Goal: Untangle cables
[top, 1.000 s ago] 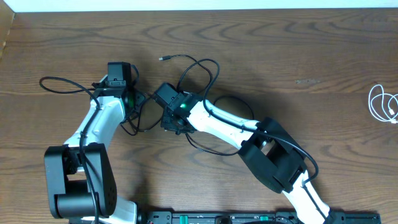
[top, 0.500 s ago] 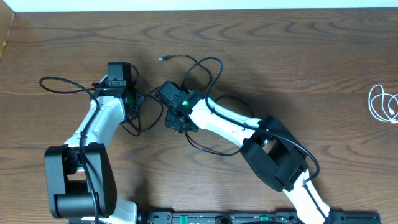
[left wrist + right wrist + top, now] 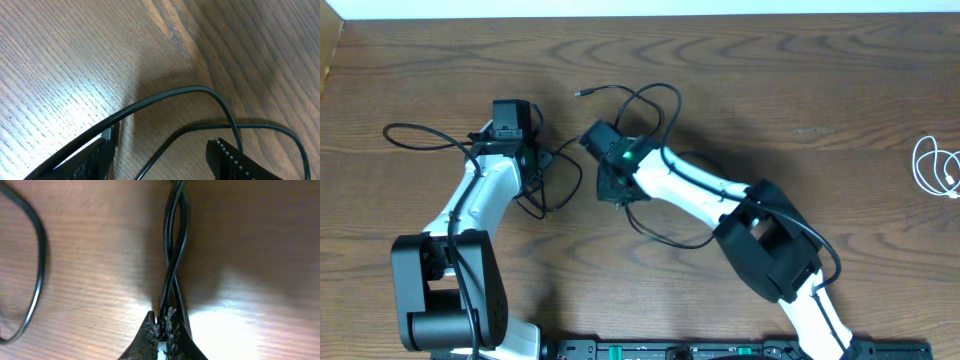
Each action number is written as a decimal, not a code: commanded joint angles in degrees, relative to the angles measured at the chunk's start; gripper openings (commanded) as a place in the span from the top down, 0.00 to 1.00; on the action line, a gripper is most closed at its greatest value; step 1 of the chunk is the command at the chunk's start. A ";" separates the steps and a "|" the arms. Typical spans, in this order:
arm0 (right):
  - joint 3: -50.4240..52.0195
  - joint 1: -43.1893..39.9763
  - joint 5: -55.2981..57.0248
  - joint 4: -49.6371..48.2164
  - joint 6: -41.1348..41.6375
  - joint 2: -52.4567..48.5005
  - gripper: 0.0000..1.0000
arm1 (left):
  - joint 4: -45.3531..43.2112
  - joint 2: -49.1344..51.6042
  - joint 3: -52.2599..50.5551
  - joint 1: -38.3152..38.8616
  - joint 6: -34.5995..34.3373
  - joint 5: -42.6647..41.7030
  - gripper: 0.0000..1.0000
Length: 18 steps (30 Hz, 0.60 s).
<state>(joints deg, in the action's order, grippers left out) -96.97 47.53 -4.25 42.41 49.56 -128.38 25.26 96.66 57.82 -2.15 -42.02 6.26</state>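
The black cable (image 3: 651, 104) lies in loops at the table's middle, with a small plug end (image 3: 582, 94) at the far side. My right gripper (image 3: 611, 188) is shut on it; the right wrist view shows two twisted black strands (image 3: 173, 255) running out from the closed fingertips (image 3: 164, 322). My left gripper (image 3: 535, 170) is open over the cable's left loops. In the left wrist view a strand (image 3: 175, 95) passes between the spread fingers (image 3: 165, 160), untouched. The white cable (image 3: 935, 168) lies coiled at the far right edge, apart from both grippers.
A thicker black arm wire (image 3: 420, 135) loops out to the left of the left arm. Another arm wire (image 3: 670, 238) curves above the right arm. The table (image 3: 820, 90) is brown wood, with its far edge along the top.
My right gripper has moved right and slightly away, now shut on the black cable, dragging its loops with it. The left arm has not moved.
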 commanded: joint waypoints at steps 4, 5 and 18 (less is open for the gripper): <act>-0.22 -2.40 -2.32 0.66 -3.41 3.23 0.99 | -0.46 -0.22 0.52 -0.02 -0.31 -2.21 0.36; -0.22 -2.58 -3.69 0.57 -3.41 3.23 0.99 | -0.48 -0.22 0.52 -0.02 -0.31 -2.23 0.36; -0.22 -3.56 -6.67 -0.48 -6.03 3.23 0.99 | -0.48 -0.22 0.52 -0.02 -0.33 -2.32 0.35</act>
<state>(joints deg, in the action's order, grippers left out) -96.97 44.38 -10.31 42.30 46.37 -127.35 24.86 96.66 57.82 -2.15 -42.02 4.36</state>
